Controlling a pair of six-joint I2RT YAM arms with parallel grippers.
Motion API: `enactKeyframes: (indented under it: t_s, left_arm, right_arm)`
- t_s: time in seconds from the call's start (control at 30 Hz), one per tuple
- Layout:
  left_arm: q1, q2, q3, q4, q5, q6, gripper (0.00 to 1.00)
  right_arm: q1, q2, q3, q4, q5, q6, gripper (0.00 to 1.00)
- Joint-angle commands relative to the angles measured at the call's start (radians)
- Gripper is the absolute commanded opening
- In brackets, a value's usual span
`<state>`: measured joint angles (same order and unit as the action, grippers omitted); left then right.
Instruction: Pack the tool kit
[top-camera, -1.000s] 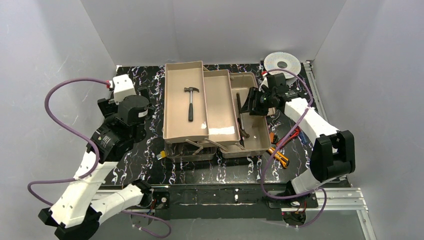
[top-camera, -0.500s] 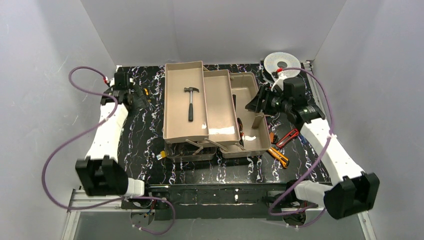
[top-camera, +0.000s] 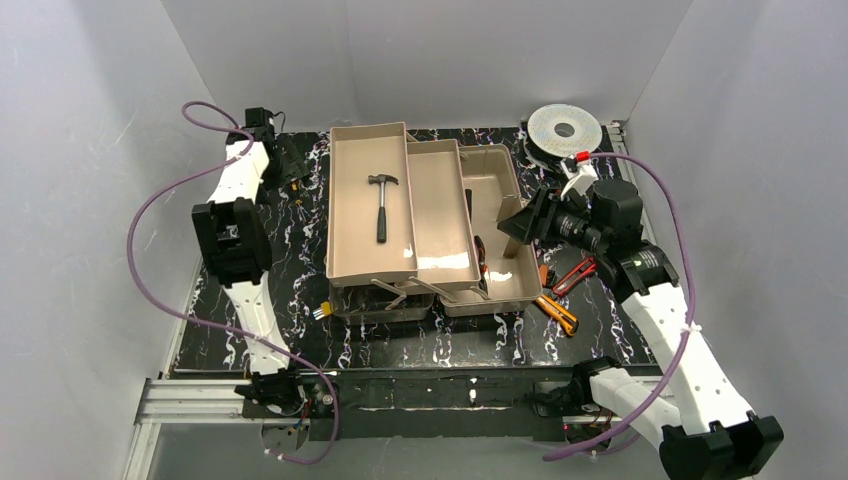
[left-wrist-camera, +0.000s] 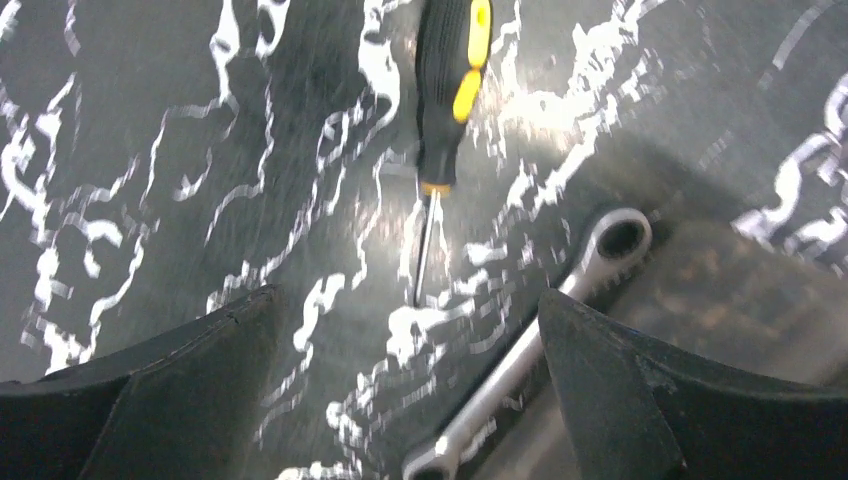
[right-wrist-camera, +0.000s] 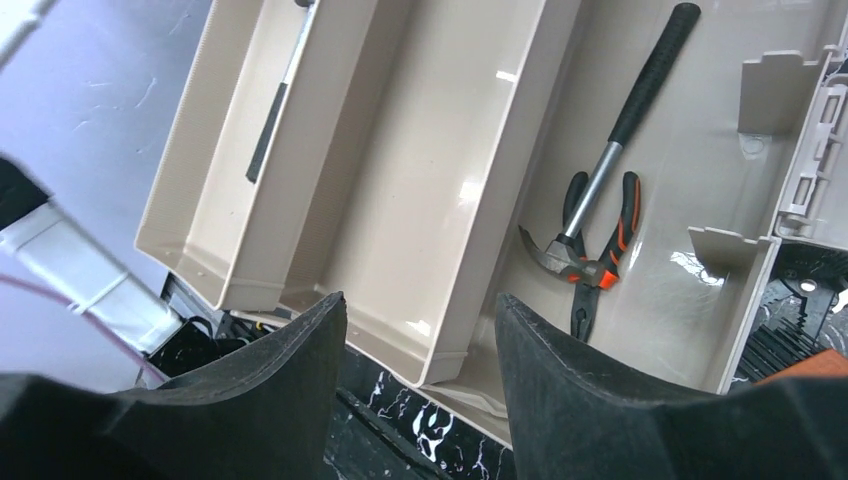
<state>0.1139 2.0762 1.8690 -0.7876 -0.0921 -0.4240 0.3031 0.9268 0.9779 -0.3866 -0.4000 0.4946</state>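
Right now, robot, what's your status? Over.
Left gripper open above screwdriver and wrench. Right gripper open, empty, over toolbox. Hammer, pliers already inside. Nothing blocking.

The toolbox is tan, the table black with white veining, the screwdriver black-and-yellow, the pliers orange-and-black

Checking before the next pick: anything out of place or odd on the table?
Nothing spilled or damaged. Several tools lie loose outside the open toolbox: a screwdriver and a wrench on the table under the open left pincer, and a yellow-orange utility knife by the box's near right corner.
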Motion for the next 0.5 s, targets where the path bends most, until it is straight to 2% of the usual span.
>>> enactKeyframes:
  t_s: [0.0,0.13,0.33,0.47]
  left_arm:
    - [0.010,0.168,0.189,-0.111,-0.047,0.054,0.98]
    - [0.019,0.293,0.318,-0.141,-0.072,0.063,0.94]
    - [0.029,0.442,0.469,-0.195,-0.062,0.063,0.78]
    - [0.046,0.478,0.472,-0.185,-0.033,0.049,0.65]
  right_arm:
    - [0.001,-0.044,0.015,-0.008,-0.039,-0.006,0.63]
    - [0.002,-0.075,-0.002,-0.018,-0.056,0.007,0.63]
    - [0.002,-0.078,0.006,-0.033,-0.043,0.003,0.62]
    - [0.002,-0.071,0.013,-0.033,-0.045,0.006,0.62]
